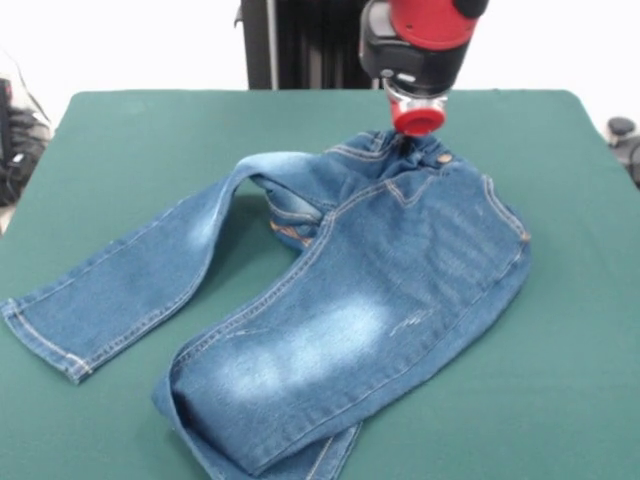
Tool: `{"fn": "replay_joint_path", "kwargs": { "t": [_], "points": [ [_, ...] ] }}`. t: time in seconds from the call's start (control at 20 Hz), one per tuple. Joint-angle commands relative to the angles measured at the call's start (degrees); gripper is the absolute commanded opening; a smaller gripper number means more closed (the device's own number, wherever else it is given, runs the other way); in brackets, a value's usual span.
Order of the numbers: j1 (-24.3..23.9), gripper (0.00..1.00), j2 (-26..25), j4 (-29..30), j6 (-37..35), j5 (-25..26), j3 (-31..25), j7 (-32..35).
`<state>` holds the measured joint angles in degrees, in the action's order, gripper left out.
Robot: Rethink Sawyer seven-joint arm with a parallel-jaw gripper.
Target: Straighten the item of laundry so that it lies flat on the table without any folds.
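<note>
There is one view, a front camera set across the table [110,130] from the arm [425,45], raised a little and tilted down onto the green top. It sits close: the table's far edge and rounded far corners show, while its near edge falls below the picture, cutting off the jeans [400,270].

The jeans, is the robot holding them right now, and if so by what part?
It cannot be told. The gripper is down at the waistband of the jeans, by the button, but the arm's red end hides any grasp.
</note>
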<state>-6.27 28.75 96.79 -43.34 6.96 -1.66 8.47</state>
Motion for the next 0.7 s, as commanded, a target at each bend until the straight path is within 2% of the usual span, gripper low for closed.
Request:
{"fn": "replay_joint_path", "kwargs": {
  "t": [0.05,0.7],
  "points": [
    [2.47,0.00,-0.46,8.22,-8.16,-3.37,-7.52,13.35],
    [2.78,0.00,1.63,10.66,-12.75,-4.56,-7.33,13.46]
  ]
}}
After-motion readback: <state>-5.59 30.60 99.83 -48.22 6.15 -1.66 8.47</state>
